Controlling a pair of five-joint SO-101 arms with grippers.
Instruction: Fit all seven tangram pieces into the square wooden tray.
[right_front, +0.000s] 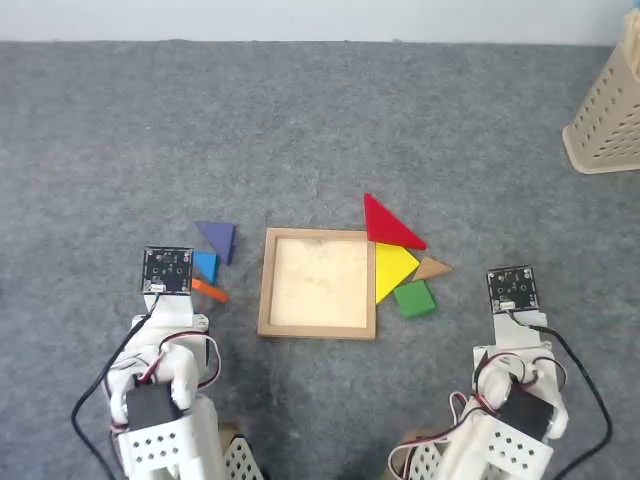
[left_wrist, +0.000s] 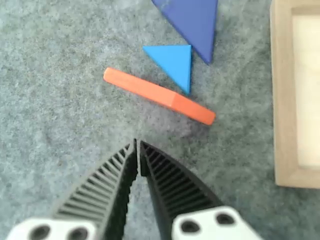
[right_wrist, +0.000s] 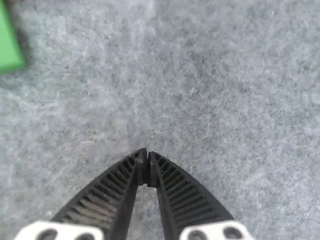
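Observation:
The square wooden tray (right_front: 268, 290) lies in the middle of the grey mat with nothing in it. To its left lie a dark blue triangle (right_front: 217, 238), a light blue triangle (right_front: 206, 265) and an orange piece (right_front: 209, 290). Against its right side lie a red triangle (right_front: 388, 225), a yellow triangle (right_front: 392, 268), a tan piece (right_front: 431, 267) and a green square (right_front: 414, 298). My left gripper (left_wrist: 137, 146) is shut, a little short of the orange piece (left_wrist: 159, 95). My right gripper (right_wrist: 146, 153) is shut over bare mat, right of the green square (right_wrist: 9, 44).
A cream perforated basket (right_front: 608, 110) stands at the far right edge. Both arm bases sit at the near edge of the mat. The tray's wooden rim (left_wrist: 283, 95) lies beside the left gripper's pieces.

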